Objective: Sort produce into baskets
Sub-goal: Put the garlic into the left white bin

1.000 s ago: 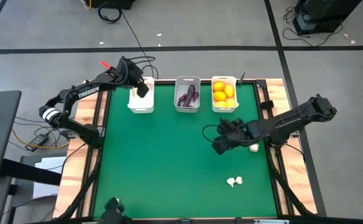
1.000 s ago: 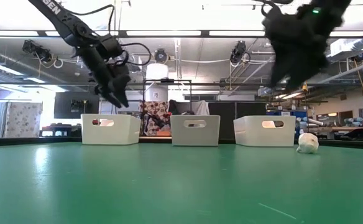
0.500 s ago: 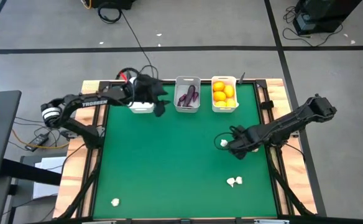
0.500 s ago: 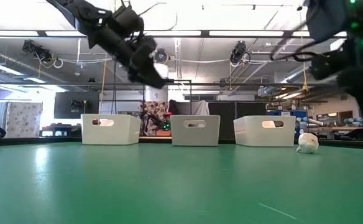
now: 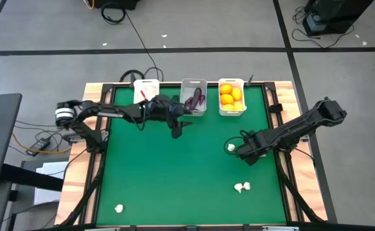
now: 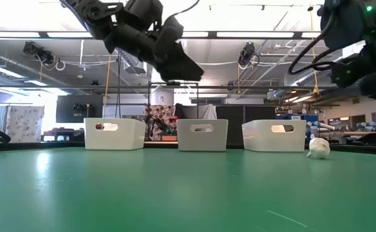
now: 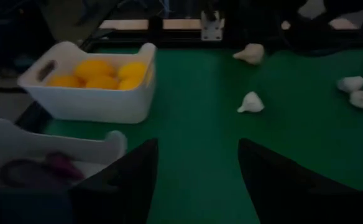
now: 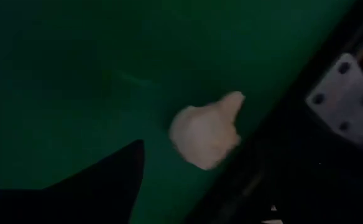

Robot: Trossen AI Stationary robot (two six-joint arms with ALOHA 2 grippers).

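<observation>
Three baskets stand in a row at the far edge: a white one (image 5: pixel 147 88), a greyish one (image 5: pixel 194 97) with purple eggplants (image 5: pixel 194 99), and a white one (image 5: pixel 231 96) with citrus fruits (image 5: pixel 230 95). Garlic bulbs lie on the green mat: one (image 5: pixel 231 147) beside my right gripper, a pair (image 5: pixel 241 187) nearer, one (image 5: pixel 119 208) near left. My left gripper (image 5: pixel 178 129) is open and empty above the mat in front of the eggplant basket. My right gripper (image 5: pixel 244 154) is open, low by the right edge; a garlic bulb (image 8: pixel 203 134) lies just ahead of its finger (image 8: pixel 107 180).
The table's wooden border and a metal bracket (image 8: pixel 343 87) are close behind the bulb at the right edge. The mat's middle and left (image 5: pixel 149 167) are bare green. In the low view one garlic bulb (image 6: pixel 318 147) lies in front of the citrus basket (image 6: pixel 273 135).
My left gripper has swung from above the left white basket toward the table's right and near edges, to just in front of the eggplant basket, above the mat. My right gripper has gone a little toward the right edge and is still moving, uncovering one garlic bulb on its left.
</observation>
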